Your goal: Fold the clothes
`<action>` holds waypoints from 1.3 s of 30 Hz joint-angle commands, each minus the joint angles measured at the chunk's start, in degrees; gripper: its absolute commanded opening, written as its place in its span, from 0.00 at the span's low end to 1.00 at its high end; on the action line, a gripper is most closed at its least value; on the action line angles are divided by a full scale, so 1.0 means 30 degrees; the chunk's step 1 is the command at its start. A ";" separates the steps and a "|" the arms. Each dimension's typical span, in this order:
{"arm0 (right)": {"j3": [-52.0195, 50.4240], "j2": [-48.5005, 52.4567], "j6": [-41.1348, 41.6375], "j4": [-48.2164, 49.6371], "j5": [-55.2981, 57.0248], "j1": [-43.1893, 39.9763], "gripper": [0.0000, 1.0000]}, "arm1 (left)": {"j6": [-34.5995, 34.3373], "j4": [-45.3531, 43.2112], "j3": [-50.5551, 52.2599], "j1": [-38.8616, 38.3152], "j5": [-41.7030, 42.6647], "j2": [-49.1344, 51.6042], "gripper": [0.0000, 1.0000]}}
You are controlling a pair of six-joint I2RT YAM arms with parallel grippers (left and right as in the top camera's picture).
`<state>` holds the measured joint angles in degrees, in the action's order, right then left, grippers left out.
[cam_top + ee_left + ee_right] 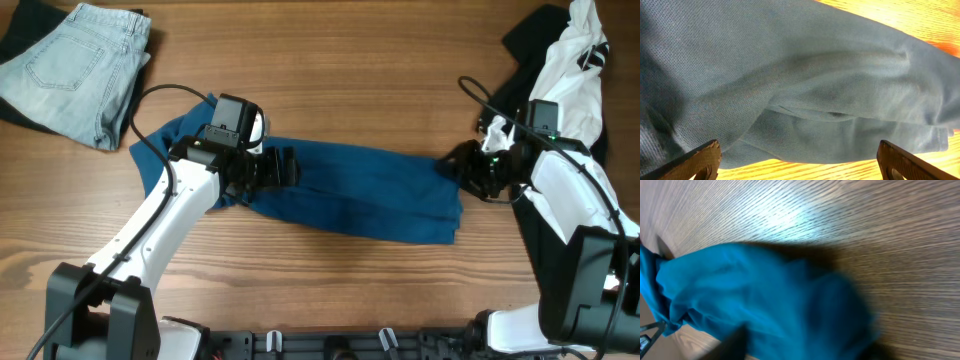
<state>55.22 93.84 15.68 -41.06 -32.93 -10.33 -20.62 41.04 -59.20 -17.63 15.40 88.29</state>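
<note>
Wooden table (pixel 350 60) carrying the teal shirt (pixel 360 195), lying folded lengthwise as a band between left gripper (pixel 285 168), fingers (pixel 697 157) standing wide apart over its end, and right gripper (pixel 465 172), open, exact spread untellable through blur; crosswise folds seemingly not yet done.

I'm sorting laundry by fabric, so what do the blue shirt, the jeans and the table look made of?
Shirt: soft matte knit, probably cotton piqué; the left wrist view shows a fine mesh-like texture. Jeans: pale washed denim, with stitched seams and a back pocket. Table: wood or wood-look laminate, with straight grain lines and a slight sheen.
</note>
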 commanded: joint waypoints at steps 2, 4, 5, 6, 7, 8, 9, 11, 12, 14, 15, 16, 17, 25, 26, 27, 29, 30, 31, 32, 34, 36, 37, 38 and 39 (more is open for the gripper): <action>-0.0022 -0.0102 0.1224 0.0022 0.0692 -0.0226 1.00 | 0.0313 -0.0007 0.0051 -0.0087 0.0517 0.0058 1.00; -0.0015 -0.0102 0.1610 -0.0568 0.0896 -0.0517 1.00 | 0.0313 0.0022 0.0051 -0.0087 0.0510 0.0058 1.00; -0.0036 -0.0102 0.2040 -0.1231 0.1064 -0.0707 1.00 | 0.0313 0.0022 0.0051 -0.0087 0.0510 0.0058 1.00; -0.0051 -0.0102 0.2033 -0.1719 0.1253 -0.0823 1.00 | 0.0313 0.0022 0.0051 -0.0087 0.0510 0.0058 1.00; -0.0058 -0.0102 0.2317 -0.2295 0.1785 -0.0947 1.00 | 0.0313 0.0022 0.0051 -0.0073 0.0510 0.0058 1.00; -0.0066 -0.0102 0.2426 -0.2761 0.2302 -0.1056 1.00 | 0.0321 0.0015 0.0051 -0.0073 0.0510 0.0058 1.00; -0.0066 -0.0102 0.2521 -0.3096 0.2769 -0.1158 1.00 | 0.0313 0.0015 0.0051 -0.0073 0.0510 0.0058 1.00; -0.0066 -0.0102 0.2943 -0.3519 0.3555 -0.1494 1.00 | 0.0313 0.0015 0.0051 -0.0073 0.0510 0.0058 1.00; -0.0066 -0.0102 0.3184 -0.3701 0.3883 -0.1668 1.00 | 0.0313 0.0015 0.0051 -0.0073 0.0510 0.0058 1.00; -0.0066 -0.0102 0.3912 -0.4568 0.4867 -0.2164 1.00 | 0.0321 0.0007 0.0051 -0.0073 0.0503 0.0058 1.00; -0.0066 -0.0102 0.3978 -0.5231 0.5384 -0.2463 1.00 | 0.0313 0.0007 0.0051 -0.0073 0.0510 0.0058 1.00; -0.0066 -0.0102 0.3417 -0.5319 0.5078 -0.2557 1.00 | 0.0321 0.0007 0.0051 -0.0073 0.0510 0.0058 1.00; -0.0066 -0.0102 0.1821 -0.5173 0.4277 -0.2550 1.00 | 0.0321 0.0007 0.0051 -0.0073 0.0510 0.0058 1.00; -0.0124 0.0000 -0.3206 -0.4874 0.1443 -0.2543 1.00 | 0.0321 -0.0051 0.0051 -0.0073 0.0510 0.0058 1.00; -0.0124 0.0109 -0.3534 -0.4881 0.1290 -0.2543 1.00 | 0.0335 -0.0058 0.0051 -0.0073 0.0510 0.0058 1.00; -0.0124 0.0233 -0.3774 -0.4940 0.1115 -0.2550 1.00 | 0.0357 -0.0058 0.0051 -0.0073 0.0503 0.0058 1.00; -0.0131 0.0627 -0.5158 -0.5064 -0.0015 -0.2514 1.00 | 0.0474 -0.0066 0.0051 -0.0073 0.0510 0.0058 1.00; -0.0131 0.0860 -0.5763 -0.5166 -0.0954 -0.2506 0.98 | 0.0495 -0.0066 0.0051 -0.0073 0.0510 0.0058 1.00; -0.0131 0.1151 -0.6003 -0.5297 -0.1596 -0.2514 0.95 | 0.0627 -0.0066 0.0051 -0.0073 0.0517 0.0058 1.00; -0.0131 0.1435 -0.5712 -0.5501 -0.1668 -0.2514 0.94 | 0.0758 -0.0051 0.0051 -0.0073 0.0517 0.0058 1.00; -0.0138 0.1931 -0.5632 -0.5734 -0.1341 -0.2506 0.88 | 0.0750 -0.0051 0.0051 -0.0073 0.0510 0.0058 1.00; -0.0138 0.2251 -0.4656 -0.5880 0.0284 -0.2477 0.52 | 0.0750 -0.0051 0.0051 -0.0073 0.0510 0.0058 1.00; -0.0138 0.2280 -0.4160 -0.5916 0.1486 -0.2426 0.48 | 0.0750 -0.0051 0.0051 -0.0073 0.0510 0.0058 1.00; -0.0138 0.2280 -0.3818 -0.5916 0.2251 -0.2375 0.51 | 0.0750 -0.0051 0.0051 -0.0073 0.0510 0.0058 1.00; -0.0138 0.2259 -0.3388 -0.5938 0.2914 -0.2368 0.68 | 0.0758 -0.0051 0.0051 -0.0073 0.0510 0.0058 1.00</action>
<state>55.11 99.94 2.44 -58.59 -31.66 -17.89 -19.73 41.04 -59.20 -17.63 16.03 88.29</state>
